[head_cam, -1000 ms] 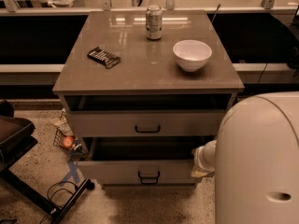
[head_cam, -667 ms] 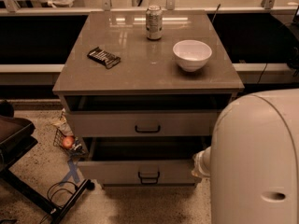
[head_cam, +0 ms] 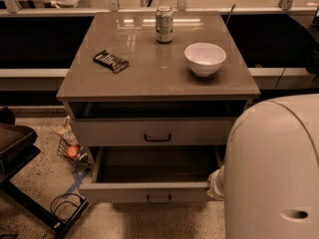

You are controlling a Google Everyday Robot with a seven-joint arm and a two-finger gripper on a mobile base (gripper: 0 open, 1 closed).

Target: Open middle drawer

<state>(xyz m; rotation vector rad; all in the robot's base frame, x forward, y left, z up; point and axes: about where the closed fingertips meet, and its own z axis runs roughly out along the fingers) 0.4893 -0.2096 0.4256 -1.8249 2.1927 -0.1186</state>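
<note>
Grey-beige and shallow, the middle drawer (head_cam: 124, 192) is found drawn well out of the cabinet, second from the top, its dark interior exposed and its bar handle (head_cam: 159, 198) left free; against a second ago its front is seen further forward, so the opening is judged essentially accomplished. The gripper (head_cam: 215, 183) is placed at the drawer's right front corner, projecting from the pale arm shell (head_cam: 274, 173); whether it is released or clenched cannot be told. The top drawer (head_cam: 114, 132) above appears slightly ajar. On the cabinet top (head_cam: 149, 81), a can (head_cam: 164, 24) is recorded near the far edge, a white bowl (head_cam: 205, 59) towards the right edge, a dark wrapped bar (head_cam: 110, 60) towards the left edge; no brand can be read on any.
</note>
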